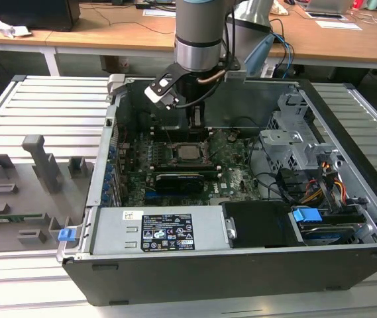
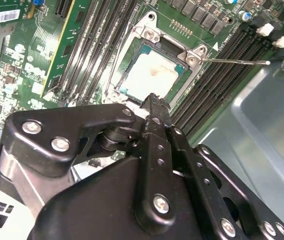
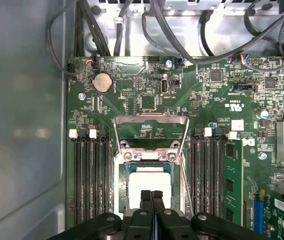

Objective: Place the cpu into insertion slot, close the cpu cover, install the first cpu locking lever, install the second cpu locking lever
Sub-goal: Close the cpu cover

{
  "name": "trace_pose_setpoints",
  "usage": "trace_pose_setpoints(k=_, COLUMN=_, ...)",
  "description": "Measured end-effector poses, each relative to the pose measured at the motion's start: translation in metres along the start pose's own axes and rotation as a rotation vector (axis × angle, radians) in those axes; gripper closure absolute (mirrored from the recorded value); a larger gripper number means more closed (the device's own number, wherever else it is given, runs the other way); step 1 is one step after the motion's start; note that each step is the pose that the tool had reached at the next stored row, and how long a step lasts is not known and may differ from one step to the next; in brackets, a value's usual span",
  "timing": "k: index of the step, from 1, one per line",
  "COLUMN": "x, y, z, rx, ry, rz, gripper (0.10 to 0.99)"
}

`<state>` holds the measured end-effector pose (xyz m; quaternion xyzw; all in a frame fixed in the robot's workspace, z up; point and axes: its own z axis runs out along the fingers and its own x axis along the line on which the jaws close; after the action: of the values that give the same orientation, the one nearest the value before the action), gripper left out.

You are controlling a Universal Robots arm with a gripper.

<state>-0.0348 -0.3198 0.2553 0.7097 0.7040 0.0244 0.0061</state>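
Observation:
The cpu (image 3: 149,183), a silver-grey square, lies flat in the insertion slot (image 3: 123,186) on the green board; it is also seen from the side (image 2: 151,75) and inside the case (image 1: 189,152). The cpu cover (image 3: 150,120) looks raised off the socket, its silvery frame standing at the hinge side with bare board visible through its window. A thin metal locking lever (image 2: 237,62) sticks out sideways from the socket corner. My gripper (image 3: 151,194) (image 2: 154,100) hangs just above the cpu's near edge, black fingers pressed together and holding nothing. It hangs low inside the case (image 1: 197,126).
Long black memory slots (image 3: 92,180) (image 3: 206,180) flank the socket. A long black card (image 1: 181,179) lies in front of it. Cables (image 3: 181,30), a drive cage (image 1: 294,139) and the grey case wall (image 3: 22,125) hem in the board. A grey fixture tray (image 1: 22,192) sits outside the case.

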Motion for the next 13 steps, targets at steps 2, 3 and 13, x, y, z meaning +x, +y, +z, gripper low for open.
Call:
trace_pose_setpoints(k=2, x=0.0001, y=0.0003, z=-0.0058, rx=0.000, ry=0.0000, rz=0.000, gripper=0.980)
trace_pose_setpoints(k=3, x=0.0002, y=0.0005, z=-0.0064, rx=0.000, ry=0.0001, rz=0.000, gripper=0.980)
trace_pose_setpoints(k=13, x=0.0003, y=0.0133, z=-0.0066, rx=0.003, ry=0.0025, rz=-0.030, gripper=0.980)
